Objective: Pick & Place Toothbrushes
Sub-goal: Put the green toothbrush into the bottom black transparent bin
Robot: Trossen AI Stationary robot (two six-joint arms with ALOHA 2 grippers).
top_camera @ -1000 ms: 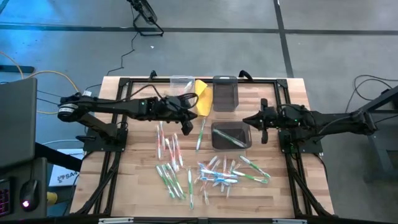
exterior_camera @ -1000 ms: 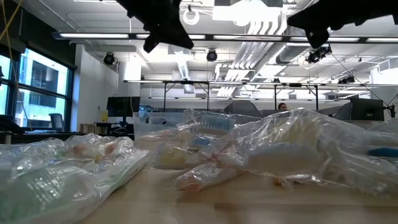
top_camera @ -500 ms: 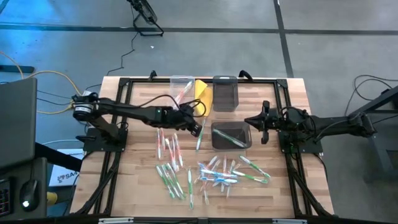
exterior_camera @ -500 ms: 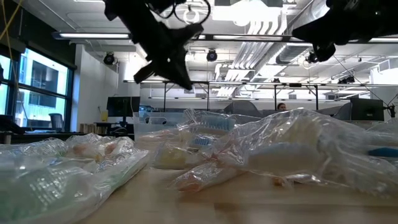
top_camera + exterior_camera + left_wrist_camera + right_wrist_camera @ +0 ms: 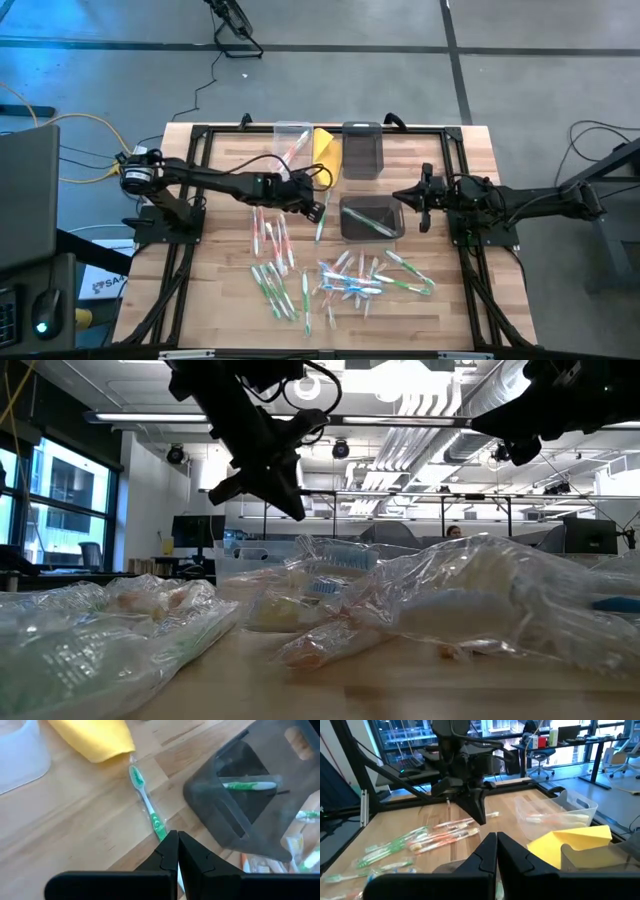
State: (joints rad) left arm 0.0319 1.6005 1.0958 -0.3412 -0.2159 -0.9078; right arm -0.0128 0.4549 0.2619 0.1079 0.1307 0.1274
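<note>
Wrapped toothbrushes lie flat in loose clusters on the wooden table (image 5: 220,290), one cluster (image 5: 272,238) left of centre and one (image 5: 355,280) at the near middle. A single green toothbrush (image 5: 145,802) lies flat between a yellow folded object (image 5: 95,737) and a dark bin (image 5: 372,218), which holds another green toothbrush (image 5: 247,785). My left gripper (image 5: 177,842) is shut. It slants down over the single toothbrush's handle end and hangs well above the table in the low view (image 5: 293,510). My right gripper (image 5: 400,196) is shut and level at the dark bin's right side.
A second dark bin (image 5: 362,150) and a clear bin (image 5: 292,140) with a few toothbrushes stand at the far middle, with the yellow object (image 5: 326,152) between them. A black frame (image 5: 200,135) runs around the table. Crinkled clear wrappers (image 5: 450,600) fill the low view's foreground.
My left gripper has come down toward the table and moved a little toward the dark bin, rolling about its own axis as it went. It now hangs over the single green toothbrush. It has stayed shut. My right arm has sunk slightly.
</note>
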